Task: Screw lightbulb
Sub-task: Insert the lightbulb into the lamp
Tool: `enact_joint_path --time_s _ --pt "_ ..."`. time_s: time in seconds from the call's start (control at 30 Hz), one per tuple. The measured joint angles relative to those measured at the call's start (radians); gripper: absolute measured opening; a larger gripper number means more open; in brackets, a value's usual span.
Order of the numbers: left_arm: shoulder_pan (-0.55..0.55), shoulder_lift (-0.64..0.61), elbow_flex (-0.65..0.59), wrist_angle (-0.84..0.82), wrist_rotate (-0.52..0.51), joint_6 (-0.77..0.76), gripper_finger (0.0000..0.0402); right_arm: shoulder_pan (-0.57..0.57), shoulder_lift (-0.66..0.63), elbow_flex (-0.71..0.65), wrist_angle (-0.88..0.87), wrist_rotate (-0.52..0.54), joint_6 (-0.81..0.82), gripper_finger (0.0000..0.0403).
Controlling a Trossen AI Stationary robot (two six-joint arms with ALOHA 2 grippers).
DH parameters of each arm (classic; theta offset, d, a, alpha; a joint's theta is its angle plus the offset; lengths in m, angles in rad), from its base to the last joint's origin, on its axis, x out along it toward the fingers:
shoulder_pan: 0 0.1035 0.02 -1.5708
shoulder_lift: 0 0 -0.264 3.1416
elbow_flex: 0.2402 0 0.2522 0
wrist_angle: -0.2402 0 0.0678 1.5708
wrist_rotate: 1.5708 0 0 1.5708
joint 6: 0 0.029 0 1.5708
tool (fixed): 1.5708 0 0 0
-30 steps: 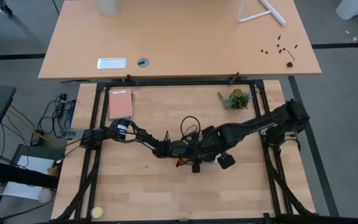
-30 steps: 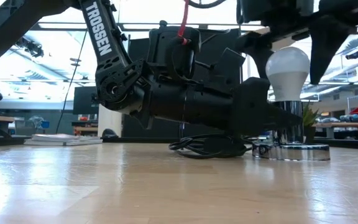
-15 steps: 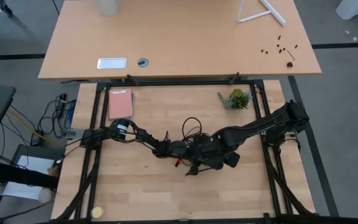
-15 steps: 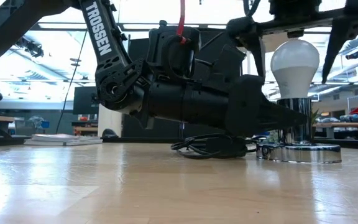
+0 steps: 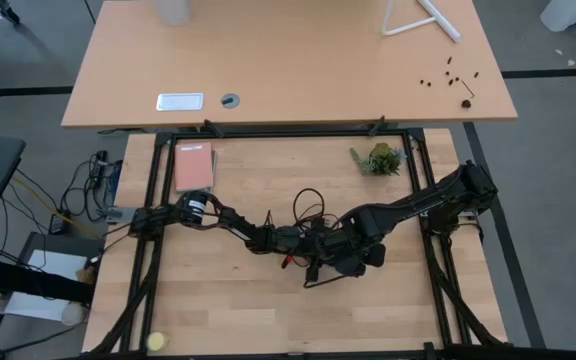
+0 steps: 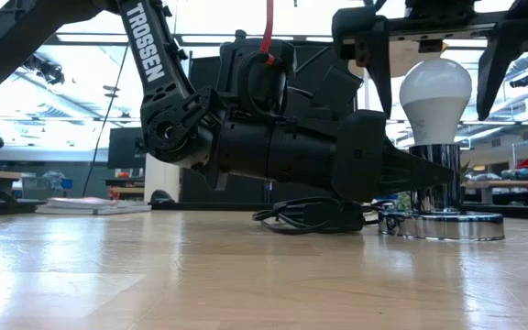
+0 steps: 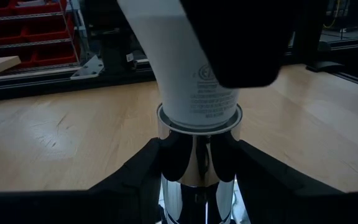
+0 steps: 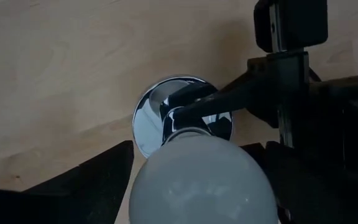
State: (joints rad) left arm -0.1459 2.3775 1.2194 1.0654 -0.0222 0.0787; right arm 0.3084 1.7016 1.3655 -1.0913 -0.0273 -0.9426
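One bulb is standing upright in one chrome socket on the desk, the right hand hanging spread around it and the left hand pinching the socket's stem.

The right tool has moved over the lightbulb and its fingers still stand as wide apart. The lightbulb shifted a little right.

Lightbulb: matt white, smooth. Socket: mirror-polished chrome metal. Table: pale wood, faint sheen. Grippers: matt black.
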Motion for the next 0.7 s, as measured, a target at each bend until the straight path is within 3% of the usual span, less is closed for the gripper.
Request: enact_joint_path --time_s 0.4,0.57,0.7 --pt "0.000 0.000 0.000 0.000 -0.002 -0.003 0.0178 -0.002 -0.002 -0.054 0.027 -0.019 0.011 0.0288" --pt "0.000 0.000 0.000 0.000 -0.002 -0.002 0.0178 -0.007 -0.002 -0.056 0.042 -0.023 0.106 0.0256" --pt "0.000 0.000 0.000 0.000 -0.003 -0.003 0.0178 -0.014 -0.002 -0.057 0.047 -0.026 0.195 0.0255"
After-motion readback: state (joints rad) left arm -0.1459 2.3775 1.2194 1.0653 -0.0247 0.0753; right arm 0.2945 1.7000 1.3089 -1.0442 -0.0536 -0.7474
